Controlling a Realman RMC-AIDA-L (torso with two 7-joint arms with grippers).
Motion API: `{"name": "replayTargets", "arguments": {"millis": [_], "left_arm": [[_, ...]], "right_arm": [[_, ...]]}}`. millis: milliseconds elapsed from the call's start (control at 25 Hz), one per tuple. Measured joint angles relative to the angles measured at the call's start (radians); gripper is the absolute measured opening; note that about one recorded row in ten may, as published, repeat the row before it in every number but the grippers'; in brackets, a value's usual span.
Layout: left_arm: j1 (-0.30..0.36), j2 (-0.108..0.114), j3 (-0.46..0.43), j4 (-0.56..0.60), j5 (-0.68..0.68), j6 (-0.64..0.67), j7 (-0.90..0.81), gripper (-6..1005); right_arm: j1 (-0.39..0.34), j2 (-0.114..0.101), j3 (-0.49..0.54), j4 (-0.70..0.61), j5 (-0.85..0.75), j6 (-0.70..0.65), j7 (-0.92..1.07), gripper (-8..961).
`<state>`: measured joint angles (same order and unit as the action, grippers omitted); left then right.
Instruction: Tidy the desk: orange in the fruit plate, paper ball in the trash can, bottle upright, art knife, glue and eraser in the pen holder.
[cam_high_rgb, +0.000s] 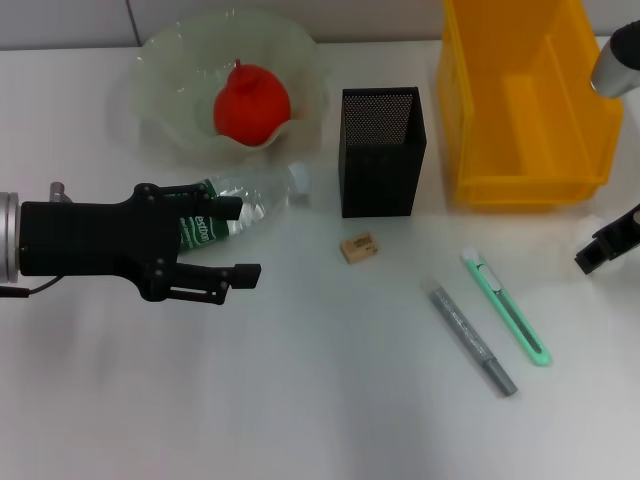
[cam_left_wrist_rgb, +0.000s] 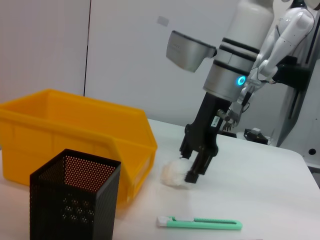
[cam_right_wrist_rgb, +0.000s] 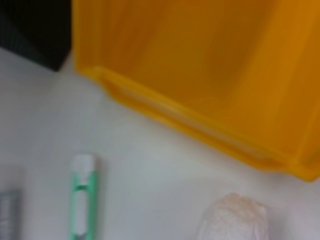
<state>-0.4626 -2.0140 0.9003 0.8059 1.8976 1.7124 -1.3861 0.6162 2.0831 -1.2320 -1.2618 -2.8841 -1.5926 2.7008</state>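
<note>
The orange (cam_high_rgb: 250, 100) lies in the fruit plate (cam_high_rgb: 170, 60). The clear bottle (cam_high_rgb: 255, 200) lies on its side below the plate. My left gripper (cam_high_rgb: 240, 240) is open at the bottle's labelled end, its upper finger over the bottle. The eraser (cam_high_rgb: 358, 247), grey glue stick (cam_high_rgb: 473, 340) and green art knife (cam_high_rgb: 507, 307) lie on the desk in front of the black mesh pen holder (cam_high_rgb: 380, 150). My right gripper (cam_left_wrist_rgb: 192, 167) is low beside the white paper ball (cam_left_wrist_rgb: 174, 174), close to the yellow trash can (cam_left_wrist_rgb: 65, 125). The head view shows the ball only faintly.
The yellow bin (cam_high_rgb: 530, 100) stands right of the pen holder at the back. The fruit plate's wavy rim is close behind the bottle. The right arm's silver link (cam_high_rgb: 618, 62) hangs over the bin's right corner.
</note>
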Motion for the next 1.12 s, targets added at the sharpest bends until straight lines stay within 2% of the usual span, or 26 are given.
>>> {"name": "replayTargets", "arguments": {"millis": [120, 200, 240, 400, 560, 600, 640, 680, 760, 800, 1000, 1120], "left_arm": [[0.002, 0.0, 0.0, 0.0, 0.0, -0.001, 0.0, 857], [0.007, 0.0, 0.0, 0.0, 0.0, -0.001, 0.002, 857], [0.007, 0.0, 0.0, 0.0, 0.0, -0.001, 0.002, 857], [0.012, 0.0, 0.0, -0.001, 0.0, -0.001, 0.006, 857], [0.017, 0.0, -0.001, -0.001, 0.0, 0.0, 0.007, 857], [0.02, -0.002, -0.001, -0.001, 0.0, -0.001, 0.007, 857], [0.02, -0.002, -0.001, -0.001, 0.0, -0.001, 0.007, 856], [0.021, -0.003, -0.001, -0.001, 0.0, -0.001, 0.007, 856], [0.023, -0.005, -0.001, -0.001, 0.0, -0.003, 0.007, 856], [0.024, -0.005, -0.001, -0.001, 0.0, -0.004, 0.005, 856], [0.026, -0.005, -0.002, -0.001, 0.0, -0.014, -0.002, 856], [0.027, -0.005, -0.001, -0.001, 0.0, -0.025, -0.008, 857]], "right_arm": [[-0.014, 0.0, -0.01, -0.071, 0.043, -0.053, -0.004, 533], [-0.039, -0.001, -0.014, -0.205, 0.128, -0.121, -0.017, 517], [-0.039, -0.001, -0.014, -0.205, 0.128, -0.121, -0.017, 522], [-0.058, -0.001, -0.005, -0.364, 0.171, -0.14, -0.023, 542], [-0.059, 0.0, 0.0, -0.374, 0.17, -0.073, -0.029, 561], [-0.06, 0.0, -0.001, -0.35, 0.169, 0.002, -0.036, 566], [-0.06, 0.0, -0.001, -0.35, 0.169, 0.002, -0.036, 571], [-0.062, -0.001, -0.005, -0.314, 0.169, 0.074, -0.044, 576], [-0.062, -0.001, -0.008, -0.298, 0.169, 0.101, -0.049, 586], [-0.062, -0.003, -0.012, -0.259, 0.168, 0.162, -0.057, 591], [-0.067, -0.003, -0.014, -0.202, 0.168, 0.274, -0.072, 615], [-0.071, -0.002, -0.014, -0.196, 0.168, 0.292, -0.075, 630]]}}
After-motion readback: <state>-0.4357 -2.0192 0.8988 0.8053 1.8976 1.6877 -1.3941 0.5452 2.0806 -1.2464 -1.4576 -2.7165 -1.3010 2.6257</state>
